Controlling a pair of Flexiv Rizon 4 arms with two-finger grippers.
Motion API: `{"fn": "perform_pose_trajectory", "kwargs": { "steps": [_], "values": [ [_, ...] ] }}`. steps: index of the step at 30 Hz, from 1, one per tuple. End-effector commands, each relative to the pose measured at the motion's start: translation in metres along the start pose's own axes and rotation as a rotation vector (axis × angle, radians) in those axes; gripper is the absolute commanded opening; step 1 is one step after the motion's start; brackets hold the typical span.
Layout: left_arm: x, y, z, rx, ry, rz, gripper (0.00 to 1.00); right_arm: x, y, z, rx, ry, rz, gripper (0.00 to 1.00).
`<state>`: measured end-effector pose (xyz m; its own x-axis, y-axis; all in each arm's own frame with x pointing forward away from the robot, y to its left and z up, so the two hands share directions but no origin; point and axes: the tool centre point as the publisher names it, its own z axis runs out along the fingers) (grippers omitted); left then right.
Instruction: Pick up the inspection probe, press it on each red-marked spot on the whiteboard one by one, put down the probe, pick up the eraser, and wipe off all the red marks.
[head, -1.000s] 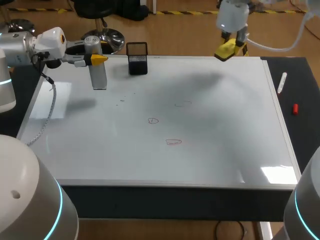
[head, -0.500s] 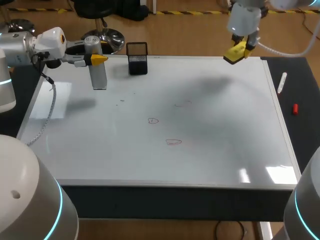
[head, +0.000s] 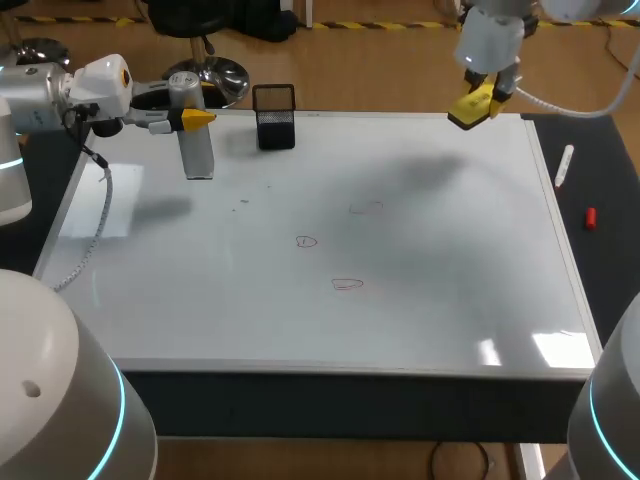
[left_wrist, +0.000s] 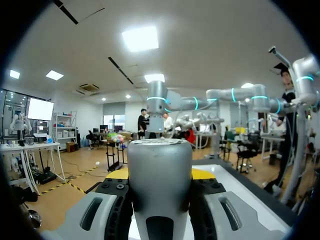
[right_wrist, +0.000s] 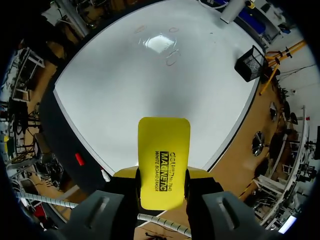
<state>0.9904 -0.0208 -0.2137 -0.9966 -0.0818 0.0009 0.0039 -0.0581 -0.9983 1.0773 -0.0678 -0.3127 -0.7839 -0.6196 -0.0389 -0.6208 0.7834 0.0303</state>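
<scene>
The probe (head: 196, 140), a silver cylinder, hangs upright over the whiteboard's (head: 420, 260) far left part, with my left gripper (head: 190, 118) shut on its upper end. From the left wrist it fills the space between the fingers as the probe (left_wrist: 159, 185). My right gripper (head: 478, 100) hovers over the board's far right edge, shut on the yellow eraser (head: 470, 108); the eraser (right_wrist: 163, 160) juts out ahead of the fingers. Three faint red marks lie mid-board: one mark (head: 306, 241), a nearer mark (head: 347, 285) and a fainter mark (head: 366, 208).
A black mesh holder (head: 274, 116) stands at the board's far edge, just right of the probe. On the dark strip right of the board lie a white marker (head: 564, 165) and a red cap (head: 590, 217). A cable (head: 95, 230) trails over the board's left side.
My right gripper with the eraser has moved right along the far edge, then stopped. The left arm and probe have stayed put.
</scene>
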Motion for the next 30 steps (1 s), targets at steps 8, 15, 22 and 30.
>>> {"fn": "perform_pose_trajectory", "kwargs": {
  "steps": [8,15,22,30],
  "values": [
    [0.0013,-0.0012,0.0003,0.0,-0.004,0.002,0.0,0.0006,-0.0004,-0.0011,0.003,0.002,-0.001,0.0],
    [0.0013,-0.0012,0.0003,0.0,-0.004,0.002,0.0,0.0006,-0.0004,-0.0011,0.003,0.002,-0.001,0.0],
    [0.0013,-0.0012,0.0003,0.0,-0.004,0.002,0.0,0.0006,-0.0004,-0.0011,0.003,0.002,-0.001,0.0],
    [0.0073,-0.001,0.0039,0.001,0.005,0.01,0.0,0.0006,-0.0004,-0.0011,0.003,0.002,-0.001,0.0]
  ]
}}
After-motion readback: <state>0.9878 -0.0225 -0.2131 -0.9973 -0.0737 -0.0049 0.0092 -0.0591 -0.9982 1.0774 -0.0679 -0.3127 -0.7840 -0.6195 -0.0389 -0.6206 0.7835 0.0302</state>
